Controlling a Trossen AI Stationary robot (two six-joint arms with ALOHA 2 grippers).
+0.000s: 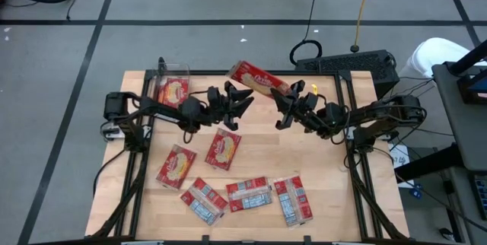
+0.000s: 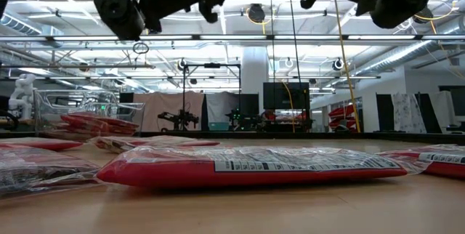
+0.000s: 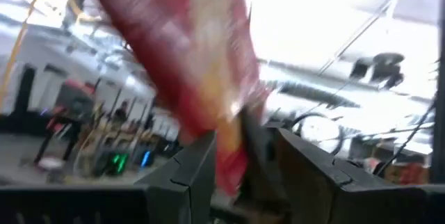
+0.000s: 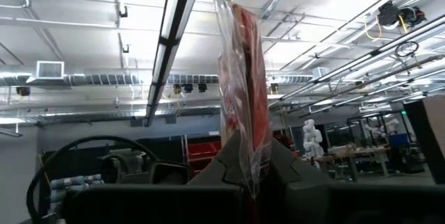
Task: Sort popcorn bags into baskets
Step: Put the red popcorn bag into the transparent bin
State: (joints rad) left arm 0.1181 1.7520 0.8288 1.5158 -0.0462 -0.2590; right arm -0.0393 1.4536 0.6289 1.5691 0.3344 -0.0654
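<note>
The right claw holds one popcorn bag aloft over the desk's far edge.

High view: the raised bag [image 1: 259, 80], red with a cream popcorn picture, runs its long axis from 10 to 4 o'clock, between the left claw [image 1: 242, 99] at its 7 o'clock and the right claw [image 1: 288, 99] at its 4 o'clock. A clear basket [image 1: 172, 87] at the desk's [image 1: 335, 192] 10 o'clock corner holds a packet; five more lie flat nearer.
Left wrist view: fingers [image 3: 201, 161] part open at the bag's red edge.
Right wrist view: the right claw grasps the bag edge-on, its long axis upright.
</note>
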